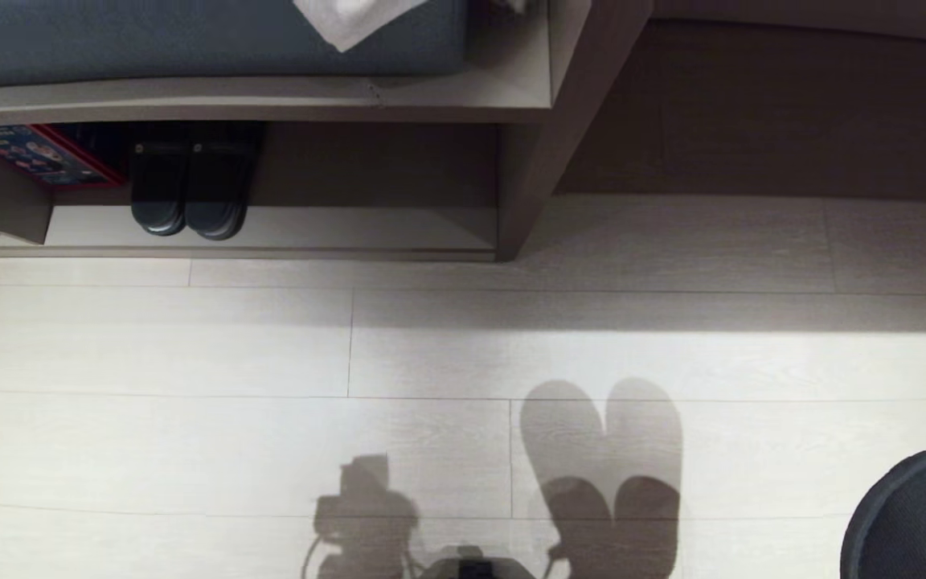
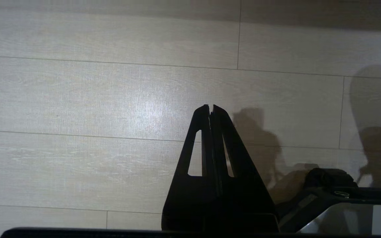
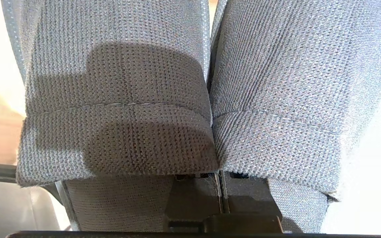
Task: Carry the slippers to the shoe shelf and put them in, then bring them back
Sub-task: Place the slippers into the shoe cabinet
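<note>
The right gripper [image 3: 222, 190] is clenched on the slippers [image 3: 117, 99], which hang as a pair ready for carrying. The shoe shelf [image 1: 350, 229] ahead already holds another dark pair [image 1: 190, 193]. The left gripper [image 2: 211, 107] is closed, empty, above the floor [image 2: 78, 99].

Coarse grey knit cloth slippers [image 3: 276, 82]; pale matt wood-grain floor [image 1: 190, 450]

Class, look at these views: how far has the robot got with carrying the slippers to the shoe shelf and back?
Done: the right gripper is shut on the slippers, off the floor. In hand: carrying them, the shoe shelf ahead. Left: likely shelving them beside another dark pair, then returning; outward or return leg cannot be told. Left gripper idle, shut.
</note>
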Robot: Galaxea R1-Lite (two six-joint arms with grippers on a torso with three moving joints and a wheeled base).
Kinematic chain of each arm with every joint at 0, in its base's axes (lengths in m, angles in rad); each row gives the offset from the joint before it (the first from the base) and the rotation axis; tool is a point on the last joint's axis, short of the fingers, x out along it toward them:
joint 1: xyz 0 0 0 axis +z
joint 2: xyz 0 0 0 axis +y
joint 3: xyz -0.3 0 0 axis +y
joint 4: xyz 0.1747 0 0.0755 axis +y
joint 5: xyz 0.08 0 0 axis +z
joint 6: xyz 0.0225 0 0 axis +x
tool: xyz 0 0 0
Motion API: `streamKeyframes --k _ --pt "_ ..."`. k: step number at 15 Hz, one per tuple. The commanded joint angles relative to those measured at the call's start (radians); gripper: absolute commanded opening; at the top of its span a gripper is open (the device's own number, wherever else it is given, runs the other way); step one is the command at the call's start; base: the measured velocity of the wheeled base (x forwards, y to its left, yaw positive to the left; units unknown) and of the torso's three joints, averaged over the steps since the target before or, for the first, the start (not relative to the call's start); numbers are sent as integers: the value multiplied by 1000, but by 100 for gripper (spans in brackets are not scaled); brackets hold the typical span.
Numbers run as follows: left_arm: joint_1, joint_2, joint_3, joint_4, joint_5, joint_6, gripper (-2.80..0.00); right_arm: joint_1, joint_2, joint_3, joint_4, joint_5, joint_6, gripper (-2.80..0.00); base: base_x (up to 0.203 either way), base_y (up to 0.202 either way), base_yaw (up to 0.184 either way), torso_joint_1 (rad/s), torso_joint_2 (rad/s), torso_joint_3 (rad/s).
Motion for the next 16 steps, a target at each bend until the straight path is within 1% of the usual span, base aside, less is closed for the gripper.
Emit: streamKeyframes --k 1,16 --pt "0 2 0 -1 0 -1 -280 0 4 0 0 0 -1 -280 0 0 0 4 2 210" --pt "0 0 0 -1 0 -4 -280 0 2 0 1 -1 5 -280 0 0 0 3 3 202"
